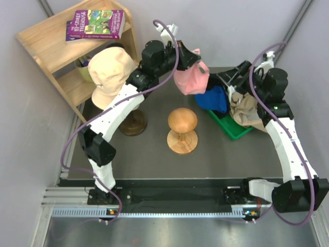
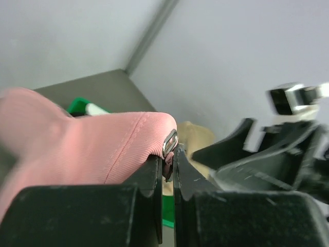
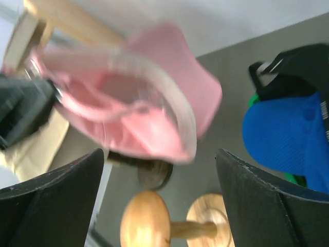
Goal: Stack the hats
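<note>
Overhead, left gripper: raised over the far middle of the dark table, clamped on the edge of the pink fabric peaked cap.
Overhead, pink cap: hanging in the air, clear of the table, beyond the mushroom-shaped wooden stand and just left of the green plastic tray.
Overhead, right gripper: above the tray's far end, near the pink cap but apart from it; finger spread hard to read from this angle.
Overhead, tray contents: royal blue mesh cap at the left end, khaki-tan cap at the right end.
Overhead, pale peach hat: perched high at the far left over a dark round base, beside the light wooden shelf carrying a purple book.
Left wrist, fingers: pressed together on the pink cap's edge, right beside a small metal buckle; ribbed pink fabric filling the left half; green tray and khaki-tan cap behind.
Right wrist, fingers: spread wide, gripping nothing; pink cap beyond them, blurred, hollow underside toward the lens, untouched.
Right wrist, surroundings: royal blue mesh cap at the right, black cap just above it, wooden stand low in the middle.
</note>
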Controlling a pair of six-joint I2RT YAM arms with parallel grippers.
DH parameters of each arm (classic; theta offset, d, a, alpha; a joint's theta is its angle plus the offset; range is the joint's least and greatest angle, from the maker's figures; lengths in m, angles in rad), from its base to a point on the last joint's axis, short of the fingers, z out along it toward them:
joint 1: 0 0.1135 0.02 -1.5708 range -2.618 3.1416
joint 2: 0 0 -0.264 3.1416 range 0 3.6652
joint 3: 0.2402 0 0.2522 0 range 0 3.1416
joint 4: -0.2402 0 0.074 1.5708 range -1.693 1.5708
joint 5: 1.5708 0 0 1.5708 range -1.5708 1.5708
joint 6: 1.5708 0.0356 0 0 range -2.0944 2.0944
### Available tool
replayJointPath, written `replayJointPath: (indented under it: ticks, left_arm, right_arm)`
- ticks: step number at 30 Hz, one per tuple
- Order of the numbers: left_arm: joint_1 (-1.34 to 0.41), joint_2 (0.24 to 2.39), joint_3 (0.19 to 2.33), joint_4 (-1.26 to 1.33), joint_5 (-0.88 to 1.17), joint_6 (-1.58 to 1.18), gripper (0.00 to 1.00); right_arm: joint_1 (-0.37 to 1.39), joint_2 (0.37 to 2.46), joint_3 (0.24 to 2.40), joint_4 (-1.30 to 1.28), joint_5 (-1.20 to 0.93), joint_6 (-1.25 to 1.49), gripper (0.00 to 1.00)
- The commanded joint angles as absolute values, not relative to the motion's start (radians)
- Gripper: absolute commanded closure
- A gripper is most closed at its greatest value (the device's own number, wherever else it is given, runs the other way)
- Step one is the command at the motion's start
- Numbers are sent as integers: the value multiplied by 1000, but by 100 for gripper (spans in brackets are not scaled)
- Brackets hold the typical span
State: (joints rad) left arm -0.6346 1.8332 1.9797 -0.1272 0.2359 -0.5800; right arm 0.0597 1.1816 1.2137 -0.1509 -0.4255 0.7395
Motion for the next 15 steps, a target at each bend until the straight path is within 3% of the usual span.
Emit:
replayJointPath:
  ticks: [1, 6, 15]
  left_arm:
    - [-620, 1885, 2098, -94, 466, -676, 100]
    - [-588, 1905, 2161, -17, 671, -713, 100]
    - [-572, 1894, 2198, -28, 791, -710, 100]
  right_arm:
    - [48, 1144, 1090, 73, -685, 676, 10]
    - [8, 1147, 973, 285, -752, 781, 9]
    - [-153, 1221, 881, 704, -951, 988, 7]
